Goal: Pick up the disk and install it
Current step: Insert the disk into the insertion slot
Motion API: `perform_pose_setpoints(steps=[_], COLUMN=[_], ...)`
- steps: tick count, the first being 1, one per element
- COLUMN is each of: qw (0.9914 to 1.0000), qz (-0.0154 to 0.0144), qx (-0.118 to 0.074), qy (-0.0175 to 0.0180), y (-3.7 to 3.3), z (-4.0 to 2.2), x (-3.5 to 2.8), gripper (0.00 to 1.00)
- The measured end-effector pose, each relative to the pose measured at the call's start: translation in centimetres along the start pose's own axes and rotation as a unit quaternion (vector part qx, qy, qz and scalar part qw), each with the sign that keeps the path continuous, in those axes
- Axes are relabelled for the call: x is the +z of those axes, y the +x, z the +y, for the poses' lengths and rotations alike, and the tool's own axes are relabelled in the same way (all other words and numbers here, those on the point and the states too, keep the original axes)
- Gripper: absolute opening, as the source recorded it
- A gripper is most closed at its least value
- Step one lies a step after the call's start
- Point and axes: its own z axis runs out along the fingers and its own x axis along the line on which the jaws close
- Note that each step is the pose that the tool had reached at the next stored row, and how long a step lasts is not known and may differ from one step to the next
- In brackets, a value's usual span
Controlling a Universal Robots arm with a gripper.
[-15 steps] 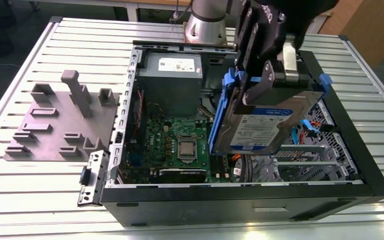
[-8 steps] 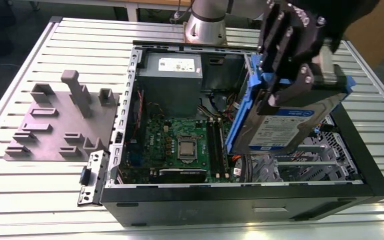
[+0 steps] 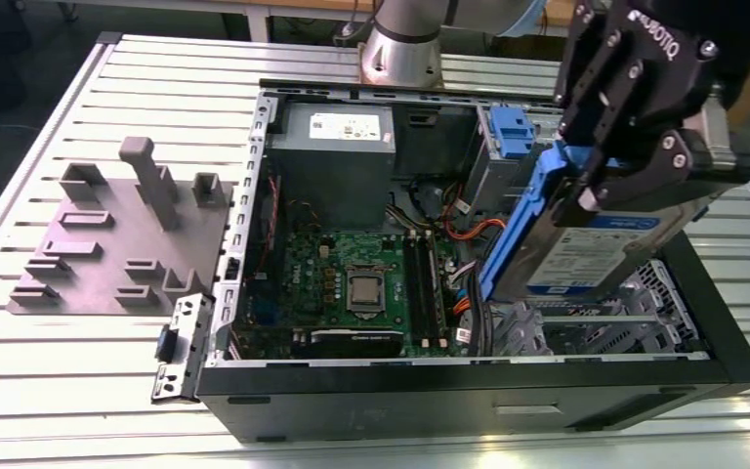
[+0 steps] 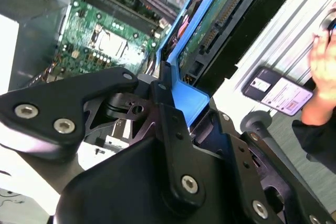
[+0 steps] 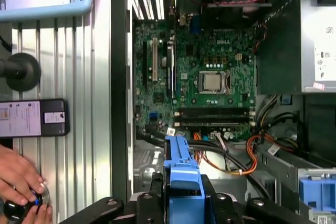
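**Disk held above the open computer case**

While the end effector (image 3: 605, 188) hangs over the open computer case (image 3: 479, 376), its black fingers (image 3: 668, 161) are pinched onto the disk (image 3: 597, 256) at the upper end. The disk is lifted clear of the tabletop (image 3: 36, 342) and stands steeply tilted, almost on edge, over the case's corner at the exterior view's right, above the perforated metal drive cage (image 3: 655, 313). Its white-and-blue label faces the exterior camera, and a blue plastic rail (image 3: 512, 230) runs down the edge toward the exterior view's left.

In the second wrist view the end effector (image 4: 173, 103) clamps the blue rail end, with the disk's (image 4: 236, 19) dark underside and connector row stretching away from it. In the first wrist view the blue rail end of the disk (image 5: 182, 169) sits between the fingers (image 5: 152, 195), above the green motherboard (image 5: 210, 66) with its silver processor in its socket.

Inside the case, the grey power supply box (image 3: 336, 147) occupies the far corner, and orange cables (image 3: 473, 230) cross near the memory slots. A separate blue latch piece (image 3: 512, 132) sits at the far wall. On the tabletop to the exterior view's left lies a grey fixture plate (image 3: 108, 244) with upright pegs.

Beside the case, in the first wrist view, a person's hand (image 5: 18, 179) rests on a small round knob (image 5: 23, 205), near a phone (image 5: 34, 118) lying flat.
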Motion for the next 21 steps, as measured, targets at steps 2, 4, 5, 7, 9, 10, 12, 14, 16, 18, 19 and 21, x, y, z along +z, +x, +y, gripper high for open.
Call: perform_pose_setpoints(steps=[2,4,5,7,9,10,12,14,16,18,19,21], qw=[1.00000,1.00000,1.00000,1.00000,1.00000,1.00000,1.00000,1.00000,1.00000,1.00000,1.00000,1.00000], qz=[-0.0001,0.0000,0.0000,-0.0001,-0.0001,-0.0001,0.0000,0.0000,-0.0002,-0.0003,-0.0002,-0.0002], qx=[0.000,0.000,0.000,0.000,0.000,0.000,0.000,0.000,0.000,0.000,0.000,0.000], qy=[0.0000,0.0000,0.0000,0.0000,0.0000,0.0000,0.0000,0.0000,0.0001,0.0001,0.0001,0.0001], y=[-0.02,-0.04,-0.04,-0.06,-0.08,-0.08,-0.10,-0.11,-0.11,-0.12,-0.12,-0.13], z=[-0.80,-1.65,-2.02,-2.82,-3.47,-3.76,-4.19,-4.48,-4.62,-4.88,-5.05,-5.26], x=[0.04,0.07,0.08,0.14,0.20,0.24,0.35,0.51,0.69,0.83,0.88,0.97], gripper=[0.36,0.36,0.36,0.36,0.36,0.36,0.36,0.36,0.36,0.36,0.36,0.36])
